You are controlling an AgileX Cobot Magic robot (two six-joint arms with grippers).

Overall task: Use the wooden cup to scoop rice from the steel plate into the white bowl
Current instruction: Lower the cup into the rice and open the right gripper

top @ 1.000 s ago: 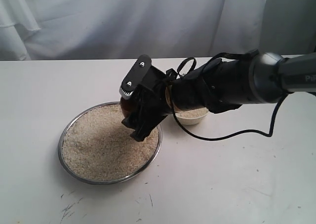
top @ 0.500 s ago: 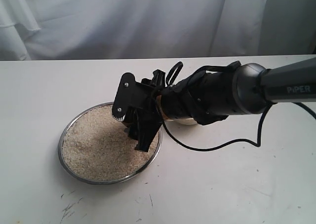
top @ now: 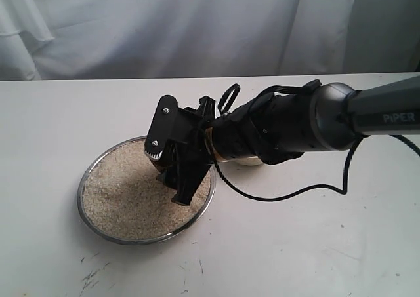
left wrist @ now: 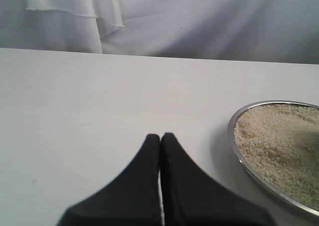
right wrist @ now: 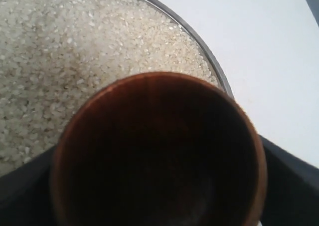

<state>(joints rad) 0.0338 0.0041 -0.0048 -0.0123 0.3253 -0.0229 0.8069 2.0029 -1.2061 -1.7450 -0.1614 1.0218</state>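
The steel plate (top: 82,195) lies on the white table, filled with a loose bed of rice (top: 125,192). My right gripper (top: 169,172) hangs low over the plate's right side, shut on the wooden cup (right wrist: 159,151). The cup's dark inside shows no rice, and its mouth faces up toward my right wrist camera. In the exterior view the fingers hide most of the cup. Only a sliver of the white bowl (top: 247,160) shows behind the right arm. My left gripper (left wrist: 160,136) is shut and empty above bare table, left of the plate (left wrist: 234,141).
A black cable (top: 289,191) loops from the right arm above the table beside the plate. White cloth (top: 197,28) hangs along the table's far edge.
My right gripper has rolled and shifted slightly with the cup, still over the rice. The left gripper shows no earlier frame.
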